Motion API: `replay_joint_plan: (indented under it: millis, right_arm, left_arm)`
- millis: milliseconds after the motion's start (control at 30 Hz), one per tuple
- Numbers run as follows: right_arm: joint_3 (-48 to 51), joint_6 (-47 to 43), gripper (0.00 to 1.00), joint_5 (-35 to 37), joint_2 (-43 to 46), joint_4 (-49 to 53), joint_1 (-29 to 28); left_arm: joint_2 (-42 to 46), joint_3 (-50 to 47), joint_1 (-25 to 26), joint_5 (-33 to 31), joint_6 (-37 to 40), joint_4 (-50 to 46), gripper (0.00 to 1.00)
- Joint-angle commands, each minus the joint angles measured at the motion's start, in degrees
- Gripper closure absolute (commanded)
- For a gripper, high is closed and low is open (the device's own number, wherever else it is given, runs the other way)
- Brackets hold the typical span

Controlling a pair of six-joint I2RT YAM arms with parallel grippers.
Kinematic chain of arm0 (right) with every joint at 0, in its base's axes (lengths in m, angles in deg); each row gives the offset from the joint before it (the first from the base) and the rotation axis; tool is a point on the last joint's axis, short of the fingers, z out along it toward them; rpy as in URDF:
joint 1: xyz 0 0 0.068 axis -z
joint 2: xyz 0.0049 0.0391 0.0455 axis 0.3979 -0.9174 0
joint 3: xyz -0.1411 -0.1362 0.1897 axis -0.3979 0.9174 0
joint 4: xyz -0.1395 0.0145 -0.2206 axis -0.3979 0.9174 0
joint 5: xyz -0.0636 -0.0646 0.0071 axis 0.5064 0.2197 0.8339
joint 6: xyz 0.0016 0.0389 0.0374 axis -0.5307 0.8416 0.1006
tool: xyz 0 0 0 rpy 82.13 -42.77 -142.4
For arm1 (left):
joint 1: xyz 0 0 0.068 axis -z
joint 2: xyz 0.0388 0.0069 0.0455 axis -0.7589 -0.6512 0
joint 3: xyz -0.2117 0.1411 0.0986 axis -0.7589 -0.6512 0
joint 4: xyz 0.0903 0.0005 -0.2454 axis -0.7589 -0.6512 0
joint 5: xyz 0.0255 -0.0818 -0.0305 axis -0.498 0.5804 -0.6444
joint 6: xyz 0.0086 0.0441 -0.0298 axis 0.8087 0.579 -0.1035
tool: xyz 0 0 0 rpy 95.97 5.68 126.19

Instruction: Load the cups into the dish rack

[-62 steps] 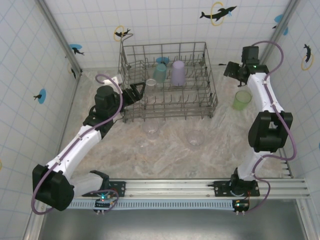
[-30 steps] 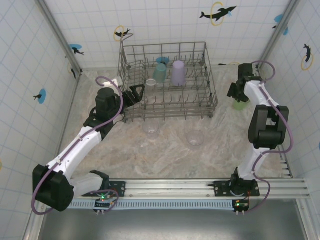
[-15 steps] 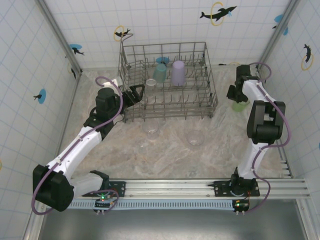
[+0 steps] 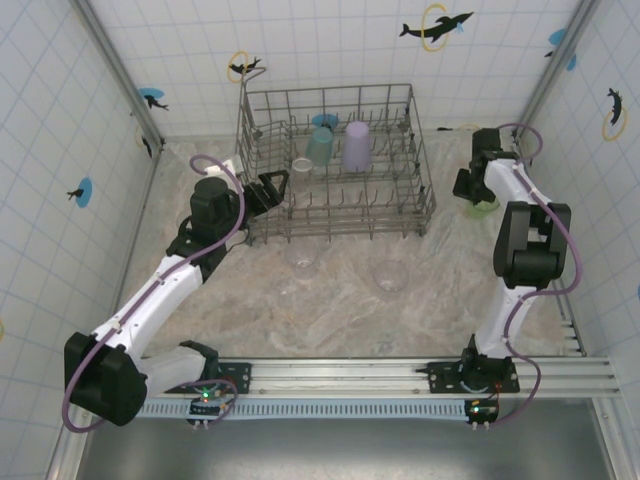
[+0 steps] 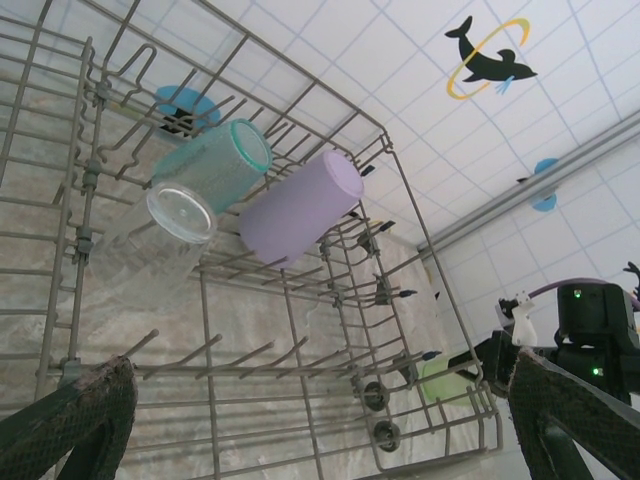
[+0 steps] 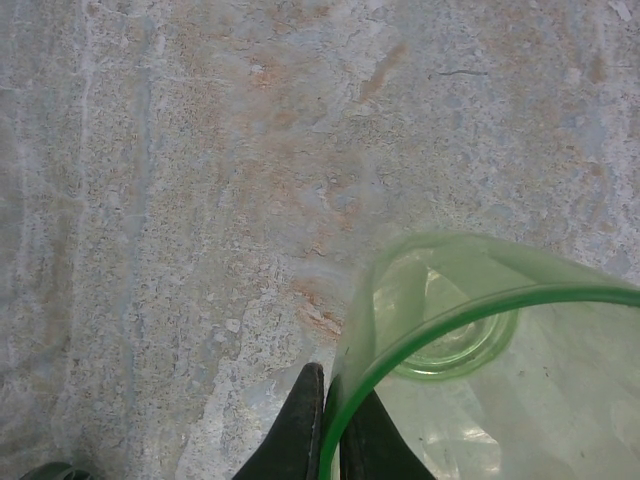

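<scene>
Cups are split between rack and tabletop. A light-green see-through plastic tumbler (image 6: 480,370) is mouth-up, with the marbled beige tabletop (image 4: 330,310) beneath it, to the right of the large grey wire dish rack (image 4: 340,225) and apart from it. The right end effector (image 6: 330,425) is clenched on this tumbler's wall at the rim, one dark finger (image 6: 300,420) outside and the other inside the cup. From overhead, the right arm reaches to the far right side of the tabletop, its end effector (image 4: 472,190) above the green tumbler (image 4: 484,208). Whether the cup's base is touching the surface cannot be told.

Inside the rack, near its far side, a teal plastic tumbler (image 4: 320,145) and a lavender plastic tumbler (image 4: 357,147) sit side by side, upside down on the tines. A clear plastic tumbler (image 4: 302,168) sits just in front of the teal one. Two more clear tumblers rest on the tabletop just in front of the rack, one to the left (image 4: 302,258) and one to the right (image 4: 390,275).

The left end effector (image 4: 275,187) is released, its fingers spread wide and holding nothing, beside the rack's near-left corner. Its wrist camera looks across the tines at the teal (image 5: 215,160), lavender (image 5: 300,205) and clear (image 5: 160,245) tumblers, with the green one (image 5: 443,380) beyond the rack's far wall.
</scene>
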Motion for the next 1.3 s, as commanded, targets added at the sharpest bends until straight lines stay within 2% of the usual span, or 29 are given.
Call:
replay_joint_plan:
  millis: [0, 433, 767, 933, 1167, 1267]
  right_arm:
    - [-3.6, 0.3, 1.0, -1.2, 3.8, 1.0, 0.2]
    - [-3.1, 2.1, 1.0, -5.3, 12.1, -2.7, -1.2]
    - [1.3, 4.5, 1.0, -11.7, 19.1, -10.9, -2.6]
    - [-0.1, 3.7, 1.0, -12.3, 20.1, -11.2, -5.1]
    - [1.5, 6.4, 1.0, -20.8, 21.6, -17.3, -7.4]
    - [2.2, 7.0, 1.0, -22.1, 22.0, -19.3, -8.6]
  left_arm:
    - [1.0, 0.7, -0.3, -0.5, 0.1, -0.9, 0.02]
    - [1.2, 1.1, -0.3, -0.4, 0.1, -1.8, 0.02]
    - [-0.8, 3.6, -0.3, 0.4, 0.1, -1.9, 0.02]
    - [-2.7, 6.3, -0.3, 2.0, 0.1, -2.5, 0.02]
    - [-5.5, 9.9, -0.3, 2.5, 0.0, -1.9, 0.02]
    - [-7.0, 11.3, -0.3, 3.9, -0.3, -1.7, 0.02]
